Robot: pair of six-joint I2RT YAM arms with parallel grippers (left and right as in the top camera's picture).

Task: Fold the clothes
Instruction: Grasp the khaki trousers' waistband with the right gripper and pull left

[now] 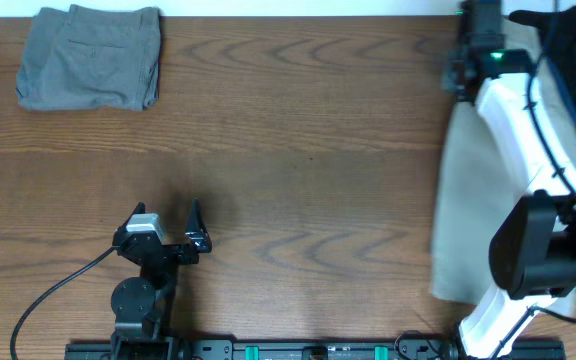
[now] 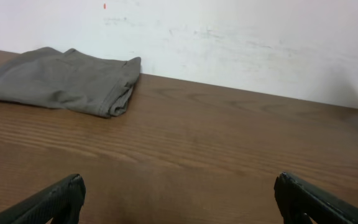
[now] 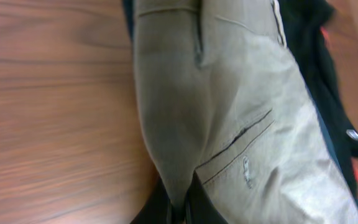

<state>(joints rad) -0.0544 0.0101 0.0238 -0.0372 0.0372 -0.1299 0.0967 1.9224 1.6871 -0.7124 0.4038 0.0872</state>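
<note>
Beige shorts [image 1: 466, 200] lie along right edge of counter [image 1: 318, 150], long axis near-to-far. Right fingers [image 3: 157, 208] closed, pinching the cloth's edge, so nearest by far. Left fingers [image 1: 197, 228] wide open, empty, well apart to the left. Grey shorts [image 1: 90, 57] sit folded, far-left corner.

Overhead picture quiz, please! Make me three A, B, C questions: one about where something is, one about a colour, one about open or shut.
1. Where are the folded grey shorts? A) top left corner B) the middle C) bottom right
2. What colour are the other shorts, by the right arm? A) red B) beige C) green
3. The left gripper is: A) open B) shut on a sock C) squeezing shorts
Answers: 1 A, they lie top left. 2 B, pale tan cloth. 3 A, fingers wide apart, nothing between.
</note>
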